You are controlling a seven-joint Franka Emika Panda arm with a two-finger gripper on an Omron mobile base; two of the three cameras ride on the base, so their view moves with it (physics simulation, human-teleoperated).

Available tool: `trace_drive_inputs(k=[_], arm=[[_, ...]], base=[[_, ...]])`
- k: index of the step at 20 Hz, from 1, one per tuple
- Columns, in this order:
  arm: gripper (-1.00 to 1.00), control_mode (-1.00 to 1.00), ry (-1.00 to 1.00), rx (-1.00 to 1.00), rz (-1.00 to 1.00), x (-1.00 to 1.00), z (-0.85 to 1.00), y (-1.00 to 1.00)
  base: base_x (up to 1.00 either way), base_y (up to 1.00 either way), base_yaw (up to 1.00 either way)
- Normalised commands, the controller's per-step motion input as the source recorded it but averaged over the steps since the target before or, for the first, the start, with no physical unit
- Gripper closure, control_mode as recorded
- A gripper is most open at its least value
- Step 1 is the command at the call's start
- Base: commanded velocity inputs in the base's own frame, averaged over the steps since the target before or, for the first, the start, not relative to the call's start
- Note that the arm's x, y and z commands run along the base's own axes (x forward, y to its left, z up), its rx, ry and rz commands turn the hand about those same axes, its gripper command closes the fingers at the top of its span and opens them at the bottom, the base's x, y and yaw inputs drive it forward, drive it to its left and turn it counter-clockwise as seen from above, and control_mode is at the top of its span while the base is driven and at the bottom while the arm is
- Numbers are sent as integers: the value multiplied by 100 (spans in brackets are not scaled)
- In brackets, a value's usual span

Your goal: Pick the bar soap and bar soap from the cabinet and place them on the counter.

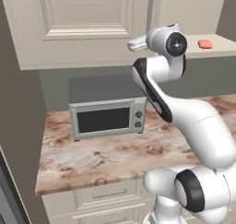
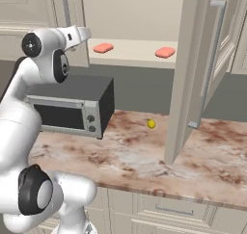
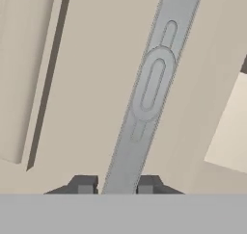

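Two salmon-pink bar soaps [image 2: 103, 47] [image 2: 165, 52] lie apart on the beige shelf [image 2: 132, 51] of the cabinet; one bar soap [image 1: 205, 44] also lies on the shelf at the right of the left base view. The cabinet's right door [image 2: 193, 74] stands swung open. Its left door [image 1: 87, 15] is closed. My gripper [image 3: 116, 185] is raised to the left door's grey bar handle [image 3: 149, 84], and its dark fingertips [image 3: 83, 185] sit on either side of the bar, shut on it. The marbled counter [image 2: 144, 156] lies below.
A grey microwave [image 2: 72, 105] stands on the counter under the cabinet, at the left. A small yellow ball [image 2: 151, 124] rests on the counter near the open door's lower edge. The open door's long handle [image 2: 212, 59] juts out over the counter. Cream drawers [image 1: 106, 195] sit under it.
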Motion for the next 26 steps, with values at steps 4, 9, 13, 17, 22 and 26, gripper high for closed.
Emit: trace_drive_inputs(k=[4, 9, 13, 17, 22, 26], arm=[[100, -100, 17, -7, -9, -62, -1, 5], [100, -100, 5, -4, -12, -77, -12, 6], [100, -100, 0, -1, -10, -83, -26, 4], [100, -100, 1, -1, -10, -81, -15, 5], [100, -100, 8, -4, -11, -70, -16, 12], [100, -100, 7, -2, -6, -25, -10, 14]], base=[[0, 0, 0], [0, 0, 0], [0, 0, 0], [0, 0, 0], [0, 0, 0], [0, 0, 0]])
